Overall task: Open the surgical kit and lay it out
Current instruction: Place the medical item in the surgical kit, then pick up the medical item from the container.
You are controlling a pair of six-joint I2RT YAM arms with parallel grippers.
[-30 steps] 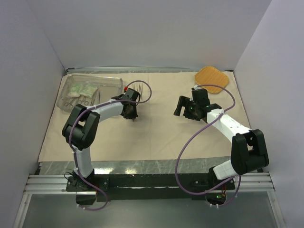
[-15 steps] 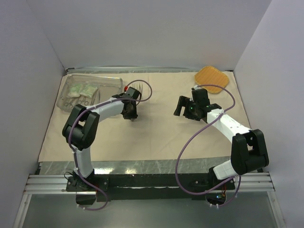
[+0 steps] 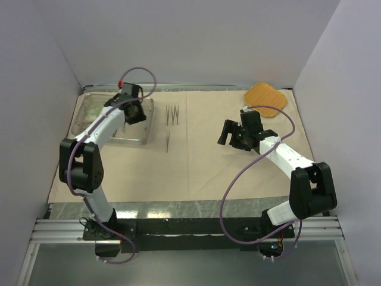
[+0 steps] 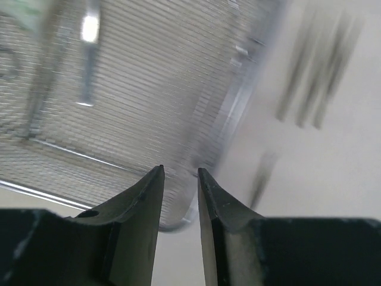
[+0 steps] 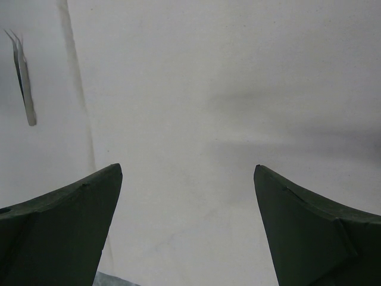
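The beige cloth (image 3: 196, 167) lies spread flat. The steel mesh tray (image 3: 95, 134) stands on it at the far left, with green-white packets (image 3: 95, 112) inside. My left gripper (image 3: 134, 111) hovers over the tray's right end, jaws narrowly apart and empty. In the left wrist view (image 4: 181, 170) it is above the tray's mesh (image 4: 131, 101), where a steel instrument (image 4: 88, 65) lies. Three tweezers (image 3: 172, 114) lie side by side right of the tray, one more (image 3: 168, 142) nearer me. My right gripper (image 3: 229, 134) is wide open and empty above bare cloth (image 5: 208, 89). A ring handle can be made out in the tray.
The orange woven pad (image 3: 266, 96) lies at the far right corner of the cloth. White walls close in the left, back and right sides. One pair of tweezers (image 5: 24, 77) shows at the upper left of the right wrist view.
My left gripper left the single tweezers on the cloth and swung back and left to the tray. The right arm has not moved.
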